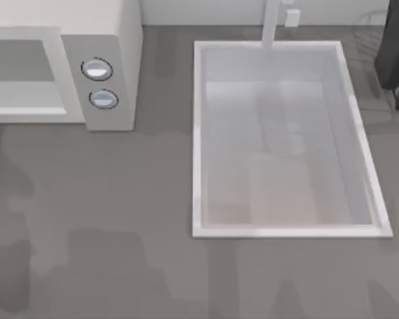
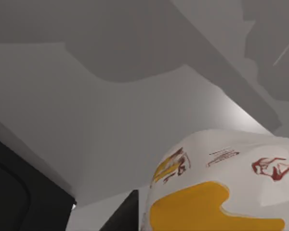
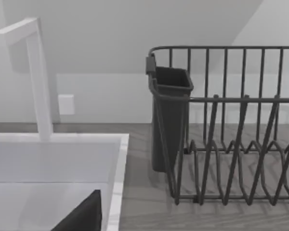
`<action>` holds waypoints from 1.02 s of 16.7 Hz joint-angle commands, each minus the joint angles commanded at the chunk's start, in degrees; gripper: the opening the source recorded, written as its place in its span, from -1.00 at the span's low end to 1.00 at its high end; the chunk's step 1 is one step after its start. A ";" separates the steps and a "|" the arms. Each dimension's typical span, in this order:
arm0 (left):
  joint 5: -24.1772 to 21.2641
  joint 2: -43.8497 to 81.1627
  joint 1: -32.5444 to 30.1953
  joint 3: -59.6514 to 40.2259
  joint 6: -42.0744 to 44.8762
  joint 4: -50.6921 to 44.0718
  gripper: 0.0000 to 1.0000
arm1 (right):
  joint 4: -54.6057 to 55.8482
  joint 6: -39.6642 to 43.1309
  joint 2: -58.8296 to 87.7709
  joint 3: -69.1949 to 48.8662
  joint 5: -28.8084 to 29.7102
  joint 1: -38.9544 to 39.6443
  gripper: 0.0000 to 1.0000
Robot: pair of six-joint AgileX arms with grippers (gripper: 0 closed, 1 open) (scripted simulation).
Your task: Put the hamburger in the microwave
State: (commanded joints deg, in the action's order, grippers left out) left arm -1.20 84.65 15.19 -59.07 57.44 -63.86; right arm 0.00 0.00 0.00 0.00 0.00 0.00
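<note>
Where the grey wood-grain table (image 1: 120, 219) runs across the top view, a large white rectangular sink basin (image 1: 198, 133) is sunk into its right half. The boxy off-white microwave (image 1: 126, 40) stands at the far left corner, well apart from the sink, its wide cavity facing the near side. At the far right edge stands a dark wire dish rack (image 3: 241, 99), just beside the sink's right rim. A dark square cutlery cup (image 3: 168, 120) hangs on the rack's end nearest the sink. A white angular faucet (image 3: 38, 82) rises upright from the sink's far rim.

The hamburger (image 2: 221, 192), a rounded white wrapped bundle with a yellow patch and red printed marks, sits very close under the left wrist camera, against pale grey surfaces. I cannot tell what it rests on. Two round silver-blue knobs (image 1: 97, 69) sit one above the other on the microwave's side panel.

Dark parts of the left claw (image 2: 94, 211) lie just beside the hamburger. Whether it is wide, narrow or holding cannot be told. A dark wedge of the right claw (image 3: 82, 214) hangs over the sink, its state likewise unclear.
</note>
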 joint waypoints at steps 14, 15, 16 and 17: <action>-5.08 19.83 -1.70 -0.85 -20.68 46.45 -1.00 | 0.00 0.00 0.00 0.00 0.00 0.00 1.00; -5.60 21.62 -1.89 -0.74 -23.18 51.73 -1.00 | 0.00 0.00 0.00 0.00 0.00 0.00 1.00; -6.13 23.37 -2.09 -0.61 -25.73 57.09 -1.00 | 0.00 0.00 0.00 0.00 0.00 0.00 1.00; -6.65 25.08 -2.28 -0.46 -28.30 62.43 -1.00 | 0.00 0.00 0.00 0.00 0.00 0.00 1.00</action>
State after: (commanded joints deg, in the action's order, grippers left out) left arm -7.86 109.72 12.91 -59.53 29.14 -1.43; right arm 0.00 0.00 0.00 0.00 0.00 0.00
